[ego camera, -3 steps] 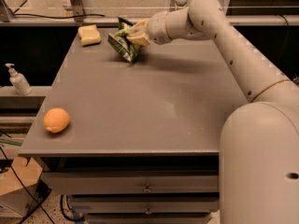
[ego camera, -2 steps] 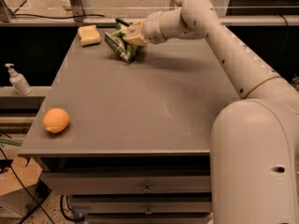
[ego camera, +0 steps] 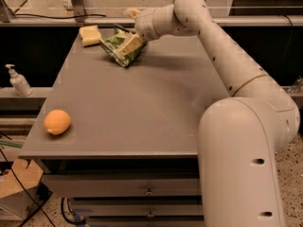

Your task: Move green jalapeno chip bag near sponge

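The green jalapeno chip bag (ego camera: 118, 48) lies crumpled on the grey table (ego camera: 142, 108) at its far left. The pale yellow sponge (ego camera: 90, 34) sits just left of it, a small gap apart, at the far left corner. My gripper (ego camera: 131, 28) reaches in from the right above the bag. One pale finger (ego camera: 130, 44) lies across the bag's front, and the other finger (ego camera: 132, 13) stands apart above and behind it. The jaws look spread and the bag rests on the table.
A round orange fruit (ego camera: 57, 122) sits near the table's front left edge. A soap dispenser bottle (ego camera: 19, 82) stands on a ledge left of the table. A rail and window frame run behind the table. Drawers are below the front edge.
The bag has moved a little left toward the sponge and settled on the table. The fingers, closed on the bag before, now stand apart.
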